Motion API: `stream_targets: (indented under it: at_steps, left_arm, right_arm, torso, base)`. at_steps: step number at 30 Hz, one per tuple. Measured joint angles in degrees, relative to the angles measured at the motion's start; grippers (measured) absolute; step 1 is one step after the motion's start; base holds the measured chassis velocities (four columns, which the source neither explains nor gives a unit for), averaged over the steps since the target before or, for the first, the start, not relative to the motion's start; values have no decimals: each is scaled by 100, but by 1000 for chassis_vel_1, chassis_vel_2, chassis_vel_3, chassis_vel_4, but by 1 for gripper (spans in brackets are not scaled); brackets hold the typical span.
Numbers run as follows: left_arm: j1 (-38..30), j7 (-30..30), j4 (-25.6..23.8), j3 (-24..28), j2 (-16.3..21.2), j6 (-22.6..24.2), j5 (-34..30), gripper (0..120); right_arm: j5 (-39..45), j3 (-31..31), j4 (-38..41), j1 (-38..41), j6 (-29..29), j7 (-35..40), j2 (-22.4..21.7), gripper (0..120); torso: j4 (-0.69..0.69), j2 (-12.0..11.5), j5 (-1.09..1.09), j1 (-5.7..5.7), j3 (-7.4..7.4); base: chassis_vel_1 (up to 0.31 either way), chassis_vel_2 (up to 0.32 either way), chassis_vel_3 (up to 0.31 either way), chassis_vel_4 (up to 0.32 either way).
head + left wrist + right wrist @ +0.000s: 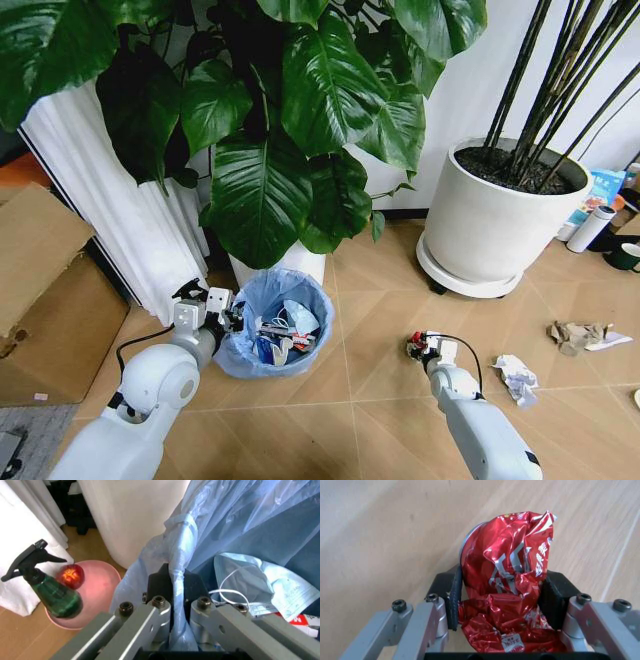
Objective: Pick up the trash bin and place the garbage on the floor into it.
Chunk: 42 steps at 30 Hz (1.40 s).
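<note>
Trash bin (272, 322) stands on the floor (380, 300) in front of a white plant pot (290, 262), its blue liner holding a face mask (260, 587) and wrappers. The left hand (215, 310) is pinched tight on the liner's rim. The right hand (420, 346), near the bin's right side, clamps a crushed red can (507, 588). White crumpled paper (517, 377) and brown paper (575, 335) lie farther right.

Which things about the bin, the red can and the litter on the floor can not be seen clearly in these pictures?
- Trash bin, head view: its dark body is hidden by the blue bag.
- Red can, right wrist view: its lower end is cut off by the right gripper.
- Left gripper, left wrist view: the bag fold covers its pads.
- Litter at the head view's right edge: cut off.
</note>
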Motion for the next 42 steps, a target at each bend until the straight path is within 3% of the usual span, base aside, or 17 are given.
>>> stream_targets:
  at_steps: [4,8,9,12,14,16,18,20,28,37,42]
  left_arm:
    - [17,9,-18,-14,18,0,-1,0]
    - [20,59,-26,-7,30,0,7,0]
    - [20,59,-26,-7,30,0,7,0]
    - [18,64,-21,14,12,0,36,0]
    - [18,64,-20,16,9,0,39,0]
    - [25,61,-14,24,11,0,43,0]
    - [25,62,-11,29,16,0,42,0]
    - [-4,72,21,47,32,0,23,0]
    - [-65,122,122,86,-1,0,16,0]
    - [-76,137,132,82,-4,0,11,0]
    - [-71,108,132,62,-13,0,-5,0]
  right_arm:
    - [-257,154,532,-164,95,-7,-15,43]
    - [-524,336,1985,-452,57,-87,-135,43]
    - [-524,336,1985,-452,57,-87,-135,43]
    - [-498,257,2994,-627,-182,-154,-234,43]
    - [-475,231,3142,-650,-222,-162,-248,43]
    - [-275,61,4135,-791,-495,-216,-324,43]
    - [-211,6,4399,-821,-570,-237,-336,43]
    - [156,-276,5348,-894,-942,-335,-409,43]
    - [340,-1259,6133,-941,-1211,-558,-559,43]
    - [430,-1975,6182,-980,-1187,-708,-576,43]
    - [314,-2055,5941,-874,-1082,-825,-533,58]
  torso:
    - [0,0,-1,0,0]
    - [1,0,-6,0,-1]
    - [1,0,-6,0,-1]
    - [-1,0,-3,0,-1]
    - [0,0,-5,0,-1]
    - [1,0,-5,0,-1]
    - [0,0,-4,0,-1]
    - [1,0,-6,0,-1]
    - [1,0,-4,0,-1]
    - [1,0,-4,0,-1]
    - [1,0,-4,0,-1]
  base:
    - [0,0,0,0]
    - [0,0,0,0]
    - [0,0,0,0]
    - [0,0,0,0]
    - [0,0,0,0]
    - [0,0,0,0]
    - [0,0,0,0]
    - [0,0,0,0]
    - [0,0,0,0]
    - [0,0,0,0]
    - [0,0,0,0]
